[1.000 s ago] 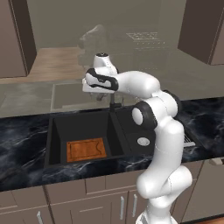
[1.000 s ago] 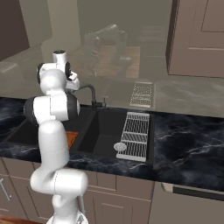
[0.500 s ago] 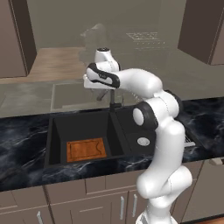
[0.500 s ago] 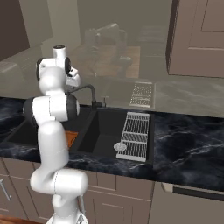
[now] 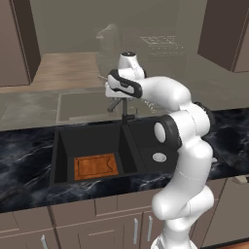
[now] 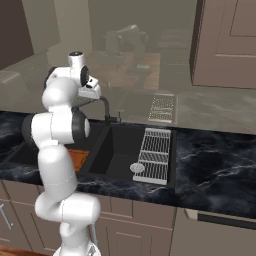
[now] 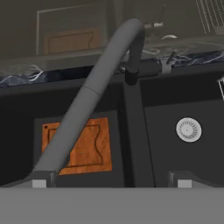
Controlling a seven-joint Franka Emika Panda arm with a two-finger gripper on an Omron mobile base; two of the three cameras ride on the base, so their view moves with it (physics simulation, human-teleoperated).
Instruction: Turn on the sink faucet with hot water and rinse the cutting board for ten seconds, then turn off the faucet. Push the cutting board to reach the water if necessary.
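Two fingertips spread wide, end effector [image 7: 109, 183] empty above the sink faucet [image 7: 94, 96], cutting board [image 7: 85, 146] below

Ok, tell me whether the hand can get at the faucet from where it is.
Probably yes. The hand is open, right above the sink faucet, whose spout runs up past the left fingertip. No water is running, and the cutting board lies well below.

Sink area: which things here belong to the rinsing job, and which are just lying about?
Belongs to the job:
- sink faucet
- sink
- cutting board, flat in the large basin
- hand, open, above the faucet spout

Just lying about:
- wire rack over the shallow basin
- round silver drain
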